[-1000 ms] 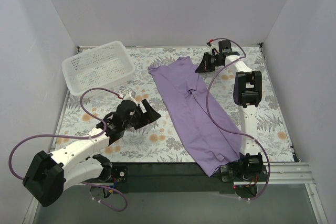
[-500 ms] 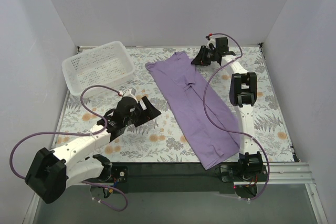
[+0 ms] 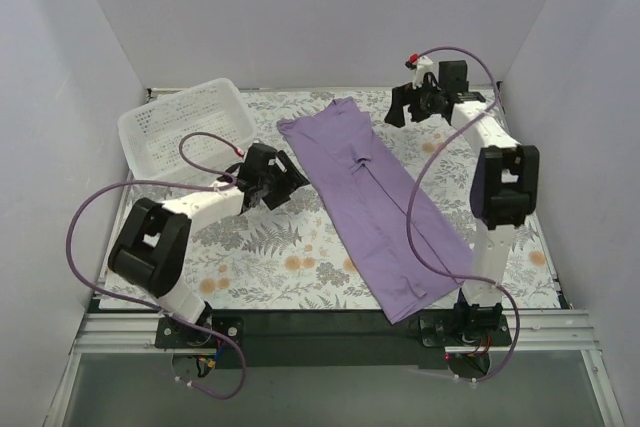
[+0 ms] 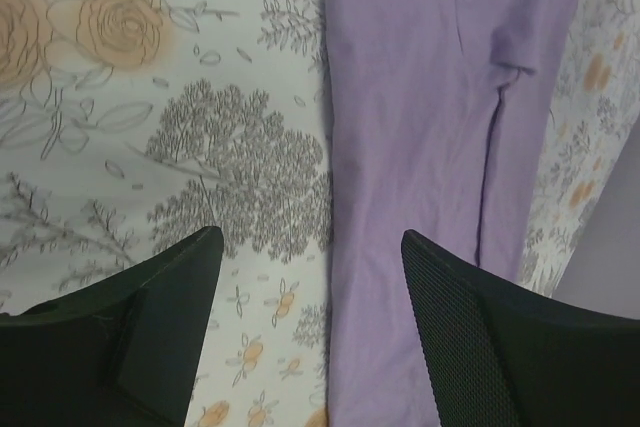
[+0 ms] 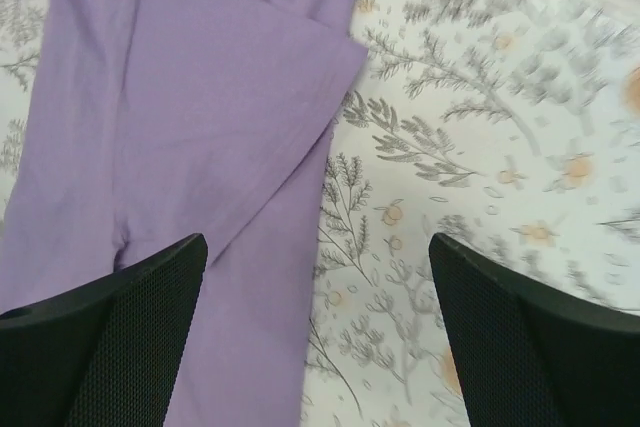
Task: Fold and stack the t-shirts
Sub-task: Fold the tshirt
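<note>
Between white walls (image 3: 300, 7), left tool (image 4: 308, 247) and right tool (image 5: 318, 247) gape empty over the floral table (image 3: 260, 267).

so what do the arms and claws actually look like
The left arm and right arm are white links with black joint housings. The left claw and right claw are black, fingers finely mesh-textured. A purple cable loops off each arm.

Counted on the worktop (image 3: 260, 267): one purple t-shirt (image 3: 370, 197), one white basket (image 3: 128, 133). Two pincers recorded: left pincer (image 3: 290, 185), right pincer (image 3: 398, 113).
</note>
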{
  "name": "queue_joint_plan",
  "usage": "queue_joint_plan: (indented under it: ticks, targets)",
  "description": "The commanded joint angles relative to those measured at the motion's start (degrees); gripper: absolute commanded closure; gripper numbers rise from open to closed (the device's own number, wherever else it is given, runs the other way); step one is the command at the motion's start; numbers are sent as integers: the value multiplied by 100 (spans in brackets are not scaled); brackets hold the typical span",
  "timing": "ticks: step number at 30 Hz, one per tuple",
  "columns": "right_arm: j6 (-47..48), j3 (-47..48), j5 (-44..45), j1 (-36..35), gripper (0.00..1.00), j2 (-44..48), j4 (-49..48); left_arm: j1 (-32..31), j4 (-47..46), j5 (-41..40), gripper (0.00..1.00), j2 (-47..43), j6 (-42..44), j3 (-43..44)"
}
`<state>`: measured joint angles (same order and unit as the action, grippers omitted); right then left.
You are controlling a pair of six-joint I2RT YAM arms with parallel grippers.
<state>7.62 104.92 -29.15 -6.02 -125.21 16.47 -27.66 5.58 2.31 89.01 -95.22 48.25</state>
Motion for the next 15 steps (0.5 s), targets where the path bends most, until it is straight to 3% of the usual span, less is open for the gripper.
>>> queue_joint_plan:
  ticks: [1,5,10,15]
  targets:
    - [1985,-1485,32,48,2,1584,102,103,117,-151,30,746,-163,649]
    - [2358,-2903,-852,337,2,3103,198,120,294,-160,34,1425,-190,1299]
    - [2218,-3864,-1637,488,2,3819,366,120,469,-160,36,2014,-94,1687]
    - [1937,-4059,-1981,505,2,3907,357,173,935,-345,56,2646,144,2363]
